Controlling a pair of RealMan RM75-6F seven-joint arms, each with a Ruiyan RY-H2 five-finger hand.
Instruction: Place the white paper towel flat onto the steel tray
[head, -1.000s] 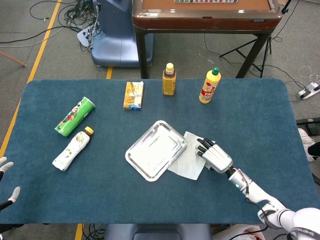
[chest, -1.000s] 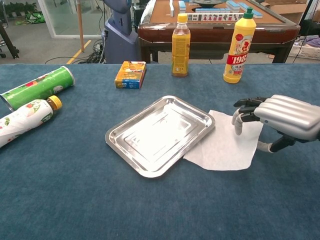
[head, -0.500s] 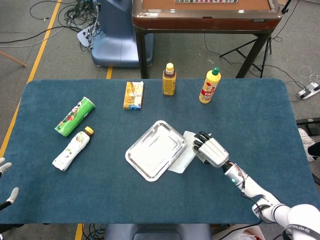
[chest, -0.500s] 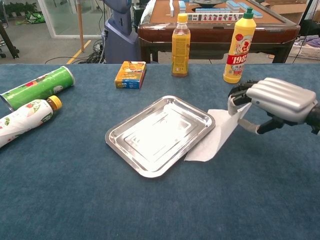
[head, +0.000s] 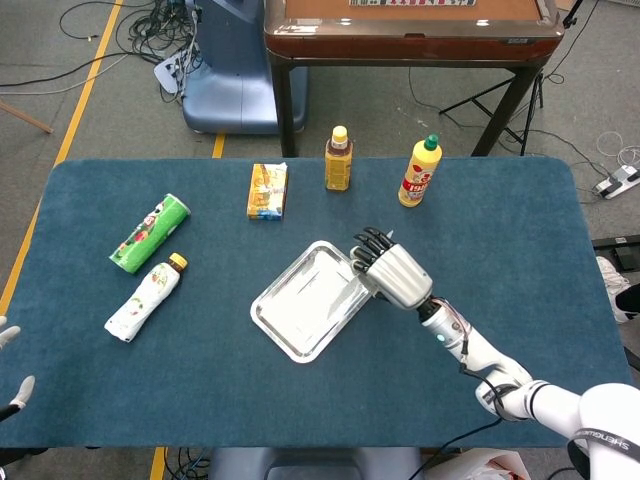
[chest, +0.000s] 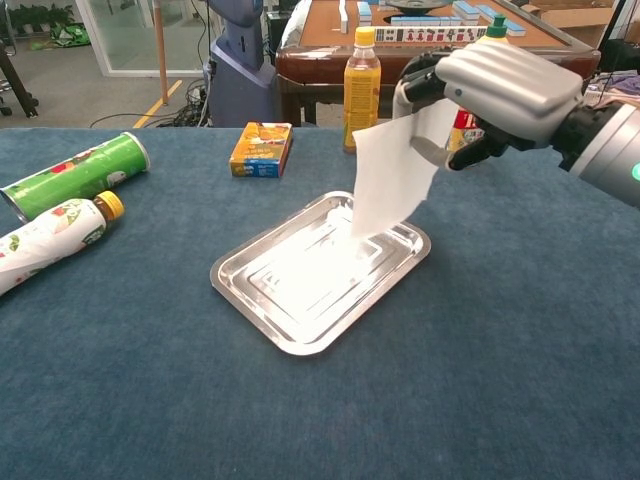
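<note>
My right hand (chest: 495, 85) (head: 392, 270) pinches the top edge of the white paper towel (chest: 392, 175), which hangs down with its lower corner touching the steel tray (chest: 270, 300) (head: 285, 320). The hand is raised above the tray's far right corner. In the head view the towel (head: 360, 293) is mostly hidden under the hand. Only fingertips of my left hand (head: 10, 385) show at the left edge of the head view, apart and holding nothing.
A green can (chest: 70, 178) and a white bottle (chest: 45, 245) lie at the left. An orange box (chest: 262, 148), a brown bottle (chest: 361, 92) and a yellow bottle (head: 419, 172) stand behind the tray.
My right hand lifted the towel off the table and carried it up and leftward over the tray. The towel now hangs instead of lying flat.
</note>
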